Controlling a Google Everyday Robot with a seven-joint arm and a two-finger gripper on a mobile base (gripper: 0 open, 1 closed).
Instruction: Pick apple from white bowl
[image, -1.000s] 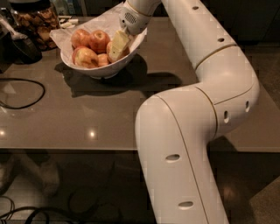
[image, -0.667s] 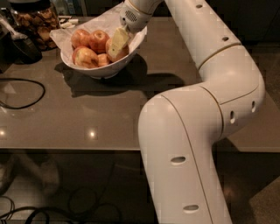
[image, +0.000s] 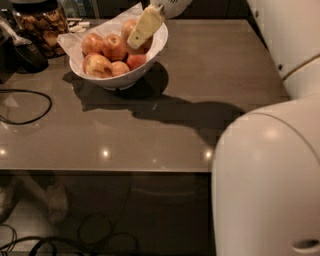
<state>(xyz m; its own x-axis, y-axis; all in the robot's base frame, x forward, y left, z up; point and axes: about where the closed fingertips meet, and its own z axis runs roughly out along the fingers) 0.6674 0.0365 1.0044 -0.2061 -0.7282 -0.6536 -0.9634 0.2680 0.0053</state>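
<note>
One apple (image: 127, 26) at back of white bowl (image: 118, 81), gripper (image: 136, 39) just beside it — its hold cannot be told.

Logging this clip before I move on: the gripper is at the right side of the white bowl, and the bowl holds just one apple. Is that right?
Not quite. The white bowl holds several apples heaped together, not just one, as the camera view shows. The rest stands: the gripper is at the bowl's right side, just above the fruit.
</note>
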